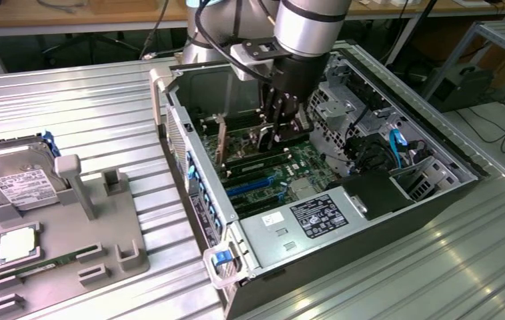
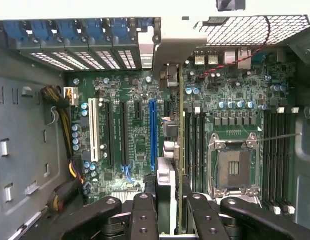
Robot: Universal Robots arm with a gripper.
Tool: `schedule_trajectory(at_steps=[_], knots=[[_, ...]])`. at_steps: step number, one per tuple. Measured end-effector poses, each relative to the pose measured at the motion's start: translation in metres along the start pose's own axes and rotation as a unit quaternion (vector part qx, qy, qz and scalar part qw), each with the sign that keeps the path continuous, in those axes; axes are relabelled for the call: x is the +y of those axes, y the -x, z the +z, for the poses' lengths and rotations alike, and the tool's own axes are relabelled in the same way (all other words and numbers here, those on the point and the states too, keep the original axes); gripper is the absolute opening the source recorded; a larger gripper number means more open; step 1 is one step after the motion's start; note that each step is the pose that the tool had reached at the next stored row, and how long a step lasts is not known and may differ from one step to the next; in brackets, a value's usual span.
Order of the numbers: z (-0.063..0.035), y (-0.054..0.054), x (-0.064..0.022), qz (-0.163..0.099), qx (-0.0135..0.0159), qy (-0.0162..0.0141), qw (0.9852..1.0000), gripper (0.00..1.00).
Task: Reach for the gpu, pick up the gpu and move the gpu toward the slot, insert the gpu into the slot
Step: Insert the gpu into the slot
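Note:
My gripper (image 1: pixel 275 130) reaches down into the open computer case (image 1: pixel 465 167) and is shut on the gpu (image 1: pixel 250 141). The card stands on edge over the green motherboard (image 1: pixel 301 160), with its metal bracket toward the rear wall of the case. In the wrist view the gpu (image 2: pixel 180 150) shows edge-on between my fingers (image 2: pixel 145 215), running up to the bracket (image 2: pixel 170 45). The blue slot (image 2: pixel 153 135) lies just beside the card's line, on the side away from the black memory sockets (image 2: pixel 195 145). The slot (image 1: pixel 254 182) shows uncovered in the exterior view. The card's lower edge is hidden.
The processor socket (image 2: pixel 235 165) and a white slot (image 2: pixel 93 130) flank the working area. A power supply (image 1: pixel 315 217) fills the near end of the case. On the exterior view's left, a grey fixture (image 1: pixel 101 227) holds a hard drive (image 1: pixel 17 180), a processor (image 1: pixel 17 243) and a memory stick (image 1: pixel 43 263).

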State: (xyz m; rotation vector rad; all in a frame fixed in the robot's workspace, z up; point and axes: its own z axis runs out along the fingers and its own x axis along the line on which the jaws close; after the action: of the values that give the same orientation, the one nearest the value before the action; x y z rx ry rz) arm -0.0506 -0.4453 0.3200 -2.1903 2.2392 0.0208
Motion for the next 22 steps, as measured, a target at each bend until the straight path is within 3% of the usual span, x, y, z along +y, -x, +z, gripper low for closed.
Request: schedule_trajectory(at_steps=[9, 22], knots=[[0.0149, -0.002, 0.0023, 0.0, 0.0, 0.0, 1.0, 0.28], [0.0257, -0.008, 0.0065, 0.0, 0.0, 0.0, 1.0, 0.28]])
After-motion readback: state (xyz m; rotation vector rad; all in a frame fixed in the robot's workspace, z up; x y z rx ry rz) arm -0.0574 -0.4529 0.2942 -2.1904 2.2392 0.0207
